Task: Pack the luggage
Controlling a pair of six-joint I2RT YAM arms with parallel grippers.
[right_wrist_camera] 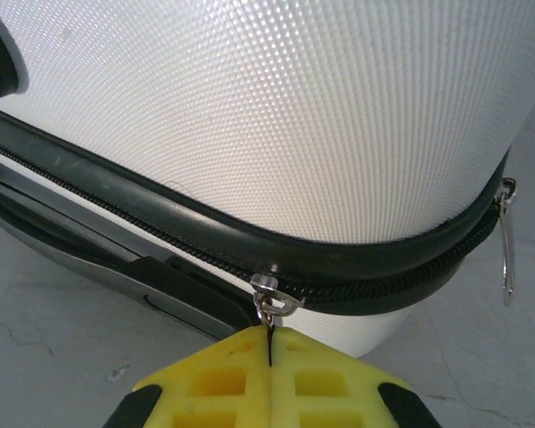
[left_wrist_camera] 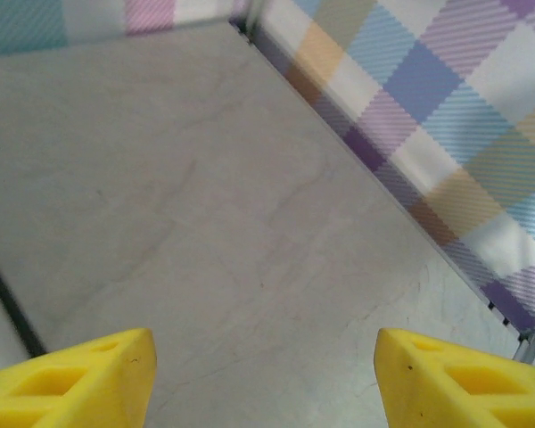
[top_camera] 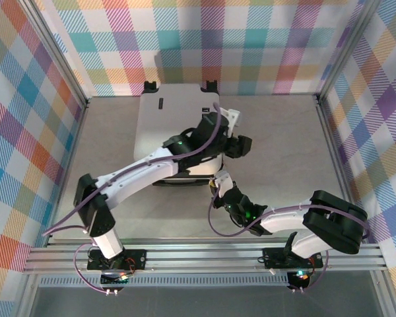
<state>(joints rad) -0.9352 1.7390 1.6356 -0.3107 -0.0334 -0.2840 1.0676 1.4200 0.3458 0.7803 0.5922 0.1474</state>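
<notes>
The luggage is a white hard-shell suitcase lying flat at the middle back of the table, lid down. In the right wrist view its textured shell fills the top, with the black zipper seam curving round a corner. My right gripper is shut on the metal zipper pull at that near right corner. My left gripper hangs open just off the suitcase's right side, nothing between its yellow fingers, above bare table.
A second zipper pull dangles at the seam's right end. The left arm stretches across the suitcase's near part. Plaid walls enclose the table on three sides; bare tabletop lies right of the suitcase.
</notes>
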